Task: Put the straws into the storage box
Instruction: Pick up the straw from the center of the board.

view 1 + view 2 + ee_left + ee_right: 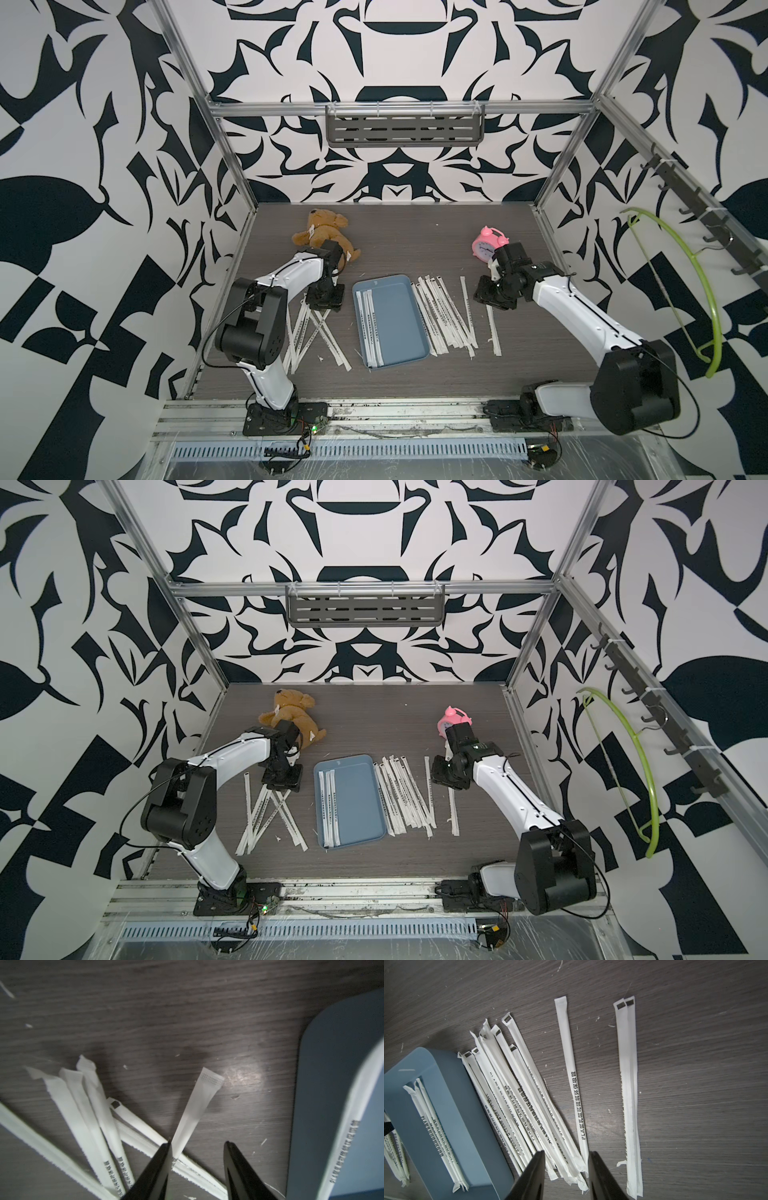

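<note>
The blue-grey storage box [399, 320] [357, 804] lies mid-table, with three wrapped straws [369, 326] along its left side. Several more straws [442, 316] [517, 1088] fan out right of it. A single one [571, 1076] and a pair [493, 332] [629, 1095] lie further right. A crossed heap of straws [309, 332] [89, 1118] lies left of the box. My left gripper [326, 297] [198, 1144] stands open over the heap's far end, one straw end [197, 1105] beside its finger. My right gripper [493, 297] [567, 1152] is open above the right-hand straws, holding nothing.
A brown teddy bear [324, 237] lies at the back left, just behind my left wrist. A pink alarm clock [487, 244] stands at the back right, near my right wrist. A grey slotted shelf [405, 129] hangs on the back wall. A green hanger [706, 282] hangs at right.
</note>
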Robot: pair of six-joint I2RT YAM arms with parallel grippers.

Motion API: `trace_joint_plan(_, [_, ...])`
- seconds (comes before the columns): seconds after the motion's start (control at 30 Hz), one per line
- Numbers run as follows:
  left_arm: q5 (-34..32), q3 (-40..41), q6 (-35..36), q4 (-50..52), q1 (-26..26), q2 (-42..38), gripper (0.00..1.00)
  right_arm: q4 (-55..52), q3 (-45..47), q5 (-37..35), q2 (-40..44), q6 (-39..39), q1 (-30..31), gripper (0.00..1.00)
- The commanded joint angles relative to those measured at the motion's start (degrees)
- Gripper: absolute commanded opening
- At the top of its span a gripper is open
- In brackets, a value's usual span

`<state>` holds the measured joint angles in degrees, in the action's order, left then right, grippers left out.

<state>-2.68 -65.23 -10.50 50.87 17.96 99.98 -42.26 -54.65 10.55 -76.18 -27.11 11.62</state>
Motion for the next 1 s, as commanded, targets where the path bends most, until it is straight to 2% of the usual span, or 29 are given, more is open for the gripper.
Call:
trace_joint_plan(0.0, [0.57, -0.94, 1.88, 1.14, -0.38, 1.75, 0.44, 0.51, 0.25, 0.54, 0.38, -1.01, 0.42, 0.4])
trace_joint_plan(0.33, [-5.67, -4.13, 4.48, 2.39, -0.47, 6.79, 0.29, 0.56, 0.31, 0.53, 0.68, -1.8, 0.99, 0.4])
trace_joint_plan(0.67, [-3.51, -6.74, 3.63, 2.98, -0.47, 5.8, 0.11, 0.62, 0.0, 0.19, 0.25, -2.44, 1.93, 0.39])
trace_joint_plan(0.8, [-2.36, -8.62, 1.29, 5.47, -0.38, 4.53, 0.07, 0.77, -0.36, 0.01, -0.18, -2.51, 2.4, 0.39])
trace_joint_plan(0.97, [0.17, -10.43, -8.86, 11.69, 0.63, -4.07, 0.0, 0.82, -0.83, -0.24, -0.61, -2.76, 2.95, 0.39])
